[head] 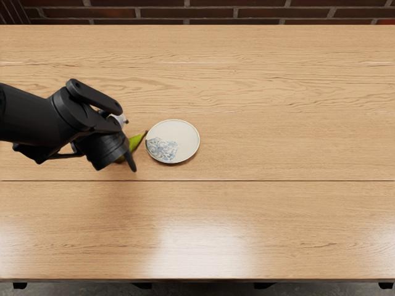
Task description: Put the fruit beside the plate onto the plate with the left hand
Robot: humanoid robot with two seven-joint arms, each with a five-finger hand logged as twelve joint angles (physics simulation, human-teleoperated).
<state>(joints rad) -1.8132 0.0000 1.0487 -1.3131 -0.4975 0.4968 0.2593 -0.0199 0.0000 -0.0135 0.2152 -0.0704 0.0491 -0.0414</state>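
A small white plate [173,140] with a blue pattern lies on the wooden table, a little left of centre. Just left of its rim a yellow-green fruit [136,141] pokes out from under my left hand [113,143]. The black hand comes in from the left edge and covers most of the fruit, one finger sticking out past it. The fruit's tip nearly touches the plate's edge. I cannot tell whether the fruit is lifted off the table. The right arm does not show.
The wooden table [259,203] stretches wide on all sides. A brick wall [197,11] runs along the far edge. No other objects stand on the table.
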